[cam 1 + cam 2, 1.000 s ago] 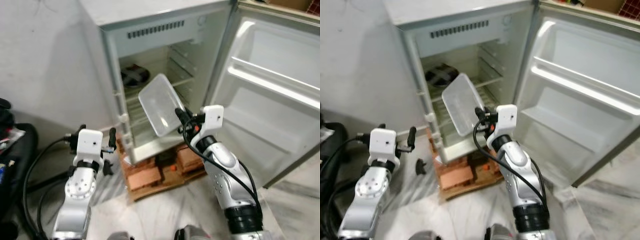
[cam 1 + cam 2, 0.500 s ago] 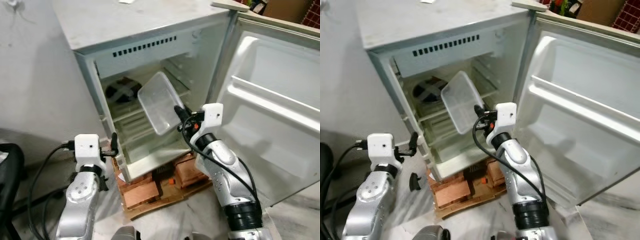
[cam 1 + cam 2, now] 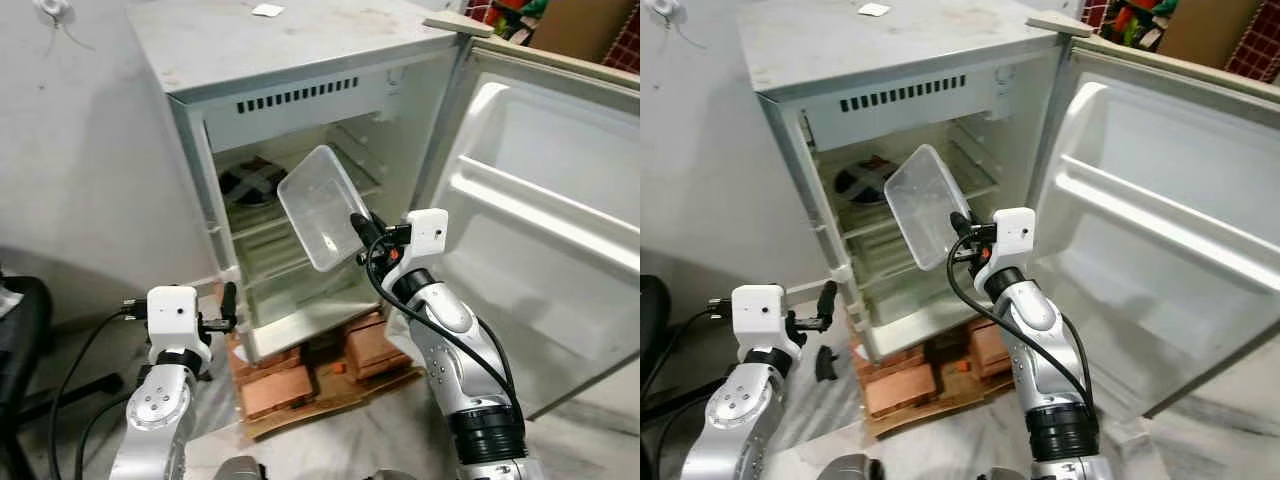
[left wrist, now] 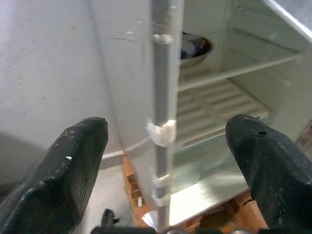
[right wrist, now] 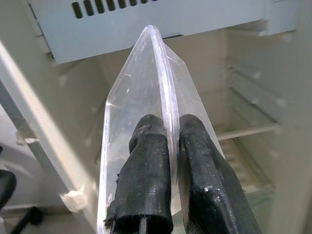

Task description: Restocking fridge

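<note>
A small white fridge (image 3: 300, 60) stands with its door (image 3: 550, 200) swung wide to the right. My right gripper (image 3: 362, 228) is shut on the rim of a clear plastic container (image 3: 318, 205), empty and tilted, held just in front of the middle shelves (image 3: 260, 235). The black fingers (image 5: 151, 175) pinch the container's edge (image 5: 163, 87). A dark bowl-like item (image 3: 252, 182) sits on the upper shelf at the back left. My left gripper (image 3: 226, 303) hangs low beside the fridge's left front edge (image 4: 163, 97), open and holding nothing.
The fridge rests on wooden blocks and bricks (image 3: 300, 375) on a pale marble floor. A grey wall (image 3: 80, 150) runs on the left. A black chair (image 3: 20, 330) sits at far left. The door's shelves (image 3: 540, 195) hold nothing. Boxes (image 3: 570, 20) lie behind the fridge.
The camera has risen and tilted, so more of the fridge top shows. The right gripper keeps holding the container before the shelves; the left arm stays low.
</note>
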